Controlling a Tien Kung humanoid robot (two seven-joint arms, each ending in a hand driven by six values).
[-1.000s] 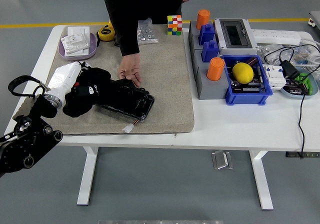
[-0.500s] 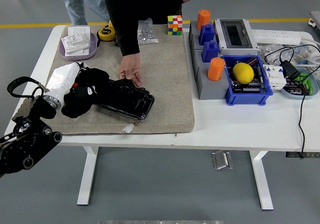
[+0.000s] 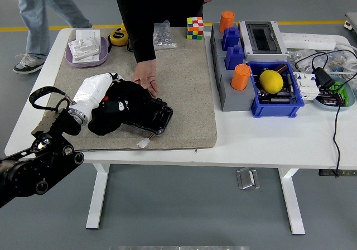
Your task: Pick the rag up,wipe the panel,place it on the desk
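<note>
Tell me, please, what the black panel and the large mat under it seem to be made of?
The panel looks like glossy black plastic or glass: light glints along its surface and edges. The mat looks like matte beige felt or woven fabric: flat, with a fuzzy speckled texture and no shine. Neither can be confirmed by sight alone.

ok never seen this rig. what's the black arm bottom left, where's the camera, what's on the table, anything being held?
One view only: a camera on the robot's head, looking down over a white table. The black arm at lower left is the robot's left arm; its left hand presses a black rag onto a black panel lying on a beige mat. A person's hand steadies the panel's far edge. Further right: a Rubik's cube, grey blocks with orange cylinders, and a blue bin holding a lemon. The right arm is not visible.
</note>
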